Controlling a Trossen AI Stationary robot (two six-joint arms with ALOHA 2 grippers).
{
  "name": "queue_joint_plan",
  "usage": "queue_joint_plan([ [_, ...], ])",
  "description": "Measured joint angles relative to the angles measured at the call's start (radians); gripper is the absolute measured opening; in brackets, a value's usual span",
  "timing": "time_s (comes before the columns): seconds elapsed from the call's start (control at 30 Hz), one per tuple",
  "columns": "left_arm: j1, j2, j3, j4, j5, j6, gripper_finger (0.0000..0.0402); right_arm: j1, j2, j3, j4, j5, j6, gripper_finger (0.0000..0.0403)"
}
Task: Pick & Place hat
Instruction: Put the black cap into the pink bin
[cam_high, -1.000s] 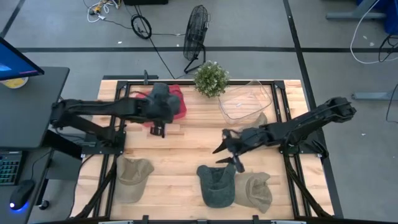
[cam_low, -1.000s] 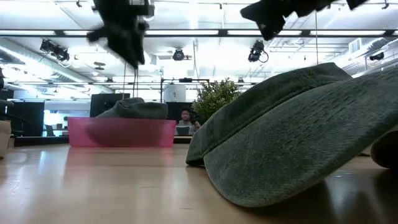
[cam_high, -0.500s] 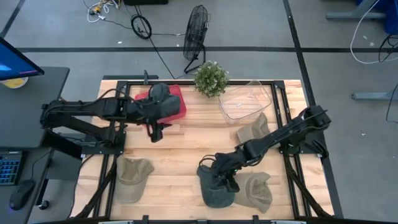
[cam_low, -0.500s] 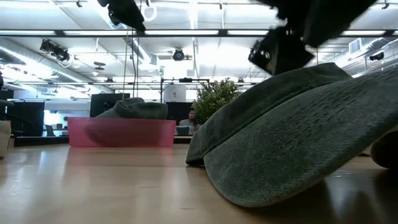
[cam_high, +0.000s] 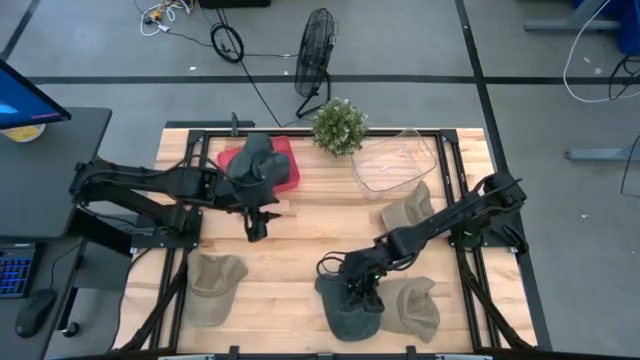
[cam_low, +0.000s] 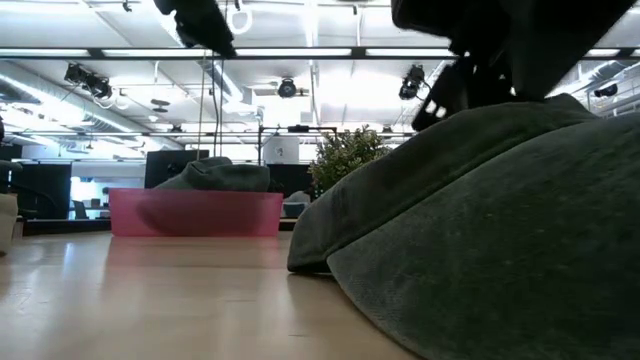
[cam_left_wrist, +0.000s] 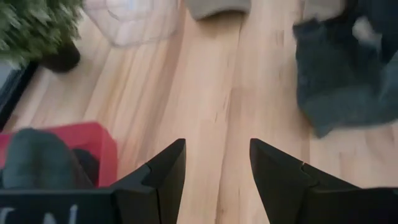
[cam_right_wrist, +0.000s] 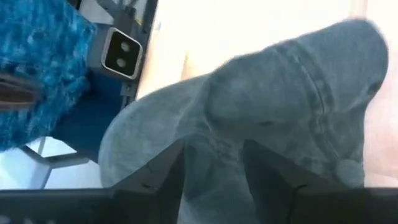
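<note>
A dark grey cap (cam_high: 345, 310) lies near the table's near edge, filling the low view (cam_low: 480, 220). My right gripper (cam_high: 362, 285) is down on its crown (cam_right_wrist: 298, 93), fingers open with cloth bulging between them. My left gripper (cam_high: 255, 228) hangs open over bare wood just near-side of a red bin (cam_high: 288, 165), touching nothing (cam_left_wrist: 217, 146). Another dark hat (cam_high: 255, 160) sits inside the bin (cam_low: 195, 212). My right gripper has its open fingers (cam_right_wrist: 165, 177) pushed into the dark grey cap's crown (cam_right_wrist: 214, 118), a bulge of cloth standing between them. It comes from above, slanting in from the table's right. The cap lies on the table, its crown dented under the gripper.
Three tan hats lie about: one at the near left (cam_high: 215, 280), one right of the grey cap (cam_high: 412, 308), one at mid right (cam_high: 408, 210). A clear tub (cam_high: 395, 160) and a potted plant (cam_high: 340, 125) stand at the far edge. Bare wood lies mid-table.
My right gripper has swung toward the near left and dropped onto the dark grey cap, which has been pushed and bulged toward the low camera. My left gripper has risen a little and drifted slightly toward the near edge, staying open.
</note>
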Motion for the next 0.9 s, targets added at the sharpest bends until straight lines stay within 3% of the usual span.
queue_joint_plan([
  [0.2, -0.011, 0.02, -0.002, 0.0, 0.0, -0.034, 0.0181, 0.004, -0.021, 0.0, 0.006, -0.065, 0.021, 0.014],
  [0.5, -0.04, 0.062, -0.001, 0.037, -0.001, -0.059, 0.0181, 0.03, 0.039, 0.0, 0.009, 0.007, -0.03, 0.0131],
  [0.6, -0.062, 0.079, -0.001, 0.05, 0.0, -0.047, 0.0181, 0.028, 0.039, 0.0, 0.014, 0.016, -0.076, 0.01],
  [0.77, -0.105, 0.118, -0.001, 0.099, -0.001, -0.065, 0.0181, 0.0, 0.036, 0.0, 0.032, 0.023, -0.159, 0.0014],
  [0.9, -0.142, 0.155, -0.001, 0.169, 0.0, -0.104, 0.0181, -0.03, 0.016, 0.008, 0.038, 0.029, -0.189, 0.0018],
])
